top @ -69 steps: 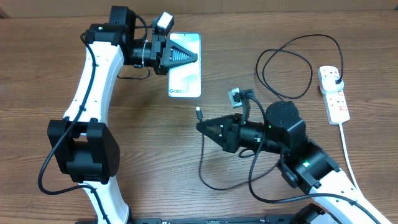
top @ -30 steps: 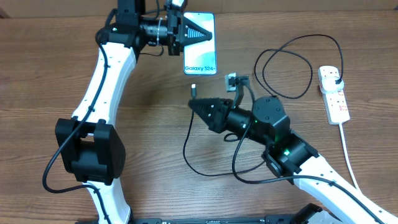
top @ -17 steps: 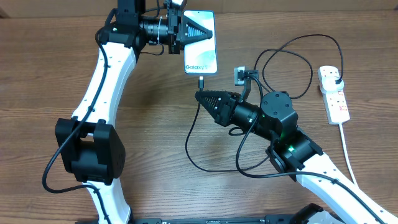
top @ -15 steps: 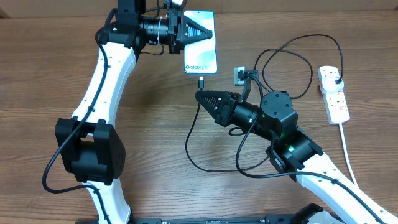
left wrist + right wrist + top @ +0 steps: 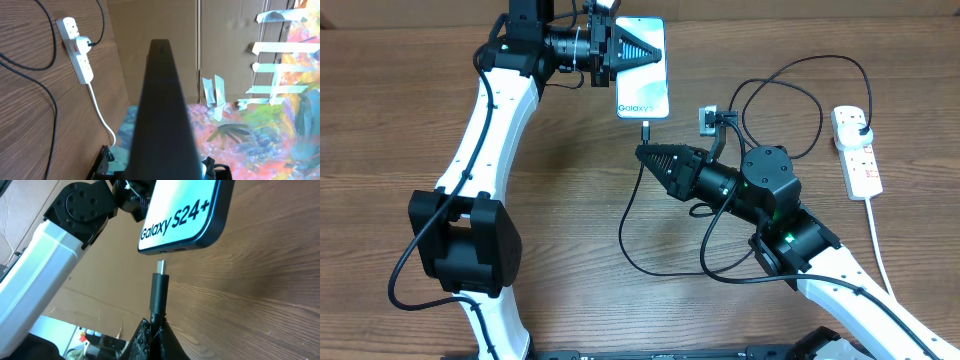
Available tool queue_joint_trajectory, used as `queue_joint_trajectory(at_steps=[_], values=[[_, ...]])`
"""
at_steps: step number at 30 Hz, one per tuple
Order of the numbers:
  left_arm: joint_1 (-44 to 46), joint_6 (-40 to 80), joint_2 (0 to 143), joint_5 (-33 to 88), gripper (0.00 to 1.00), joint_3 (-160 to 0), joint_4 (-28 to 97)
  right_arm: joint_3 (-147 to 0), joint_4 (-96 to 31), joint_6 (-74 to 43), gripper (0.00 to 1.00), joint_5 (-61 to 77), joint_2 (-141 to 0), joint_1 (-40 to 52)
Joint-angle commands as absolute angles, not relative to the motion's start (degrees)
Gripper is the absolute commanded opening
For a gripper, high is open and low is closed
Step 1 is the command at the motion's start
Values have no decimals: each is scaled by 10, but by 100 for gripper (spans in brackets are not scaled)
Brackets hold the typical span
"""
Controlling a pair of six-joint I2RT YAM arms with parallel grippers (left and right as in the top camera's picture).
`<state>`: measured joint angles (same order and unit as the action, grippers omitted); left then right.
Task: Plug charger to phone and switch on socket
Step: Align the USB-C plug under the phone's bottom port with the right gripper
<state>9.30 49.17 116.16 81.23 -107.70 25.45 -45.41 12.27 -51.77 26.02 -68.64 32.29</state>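
Table point(image 5: 390, 120) bears the socket point(image 5: 858, 160), well off to the outer side of the right gripper point(image 5: 642, 152). The left gripper point(image 5: 655, 57) clamps the phone point(image 5: 645, 100). The right gripper pinches the charger point(image 5: 159, 292), its tip just ahead, short of the phone's port, not touching

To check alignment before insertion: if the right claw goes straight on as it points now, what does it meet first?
Probably the phone's bottom edge: the charger tip held in the right claw points at it across a small gap. Exact depth is unclear.
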Motion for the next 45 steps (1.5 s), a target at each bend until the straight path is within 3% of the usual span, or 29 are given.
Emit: queue_joint_trajectory(at_steps=[1, 45], values=[[94, 478, 1143, 837, 5, -1082, 244, -455, 130, -526, 4, 274, -684, 321], [95, 485, 1143, 854, 4, -1082, 233, -455, 165, -538, 4, 296, -707, 306]])
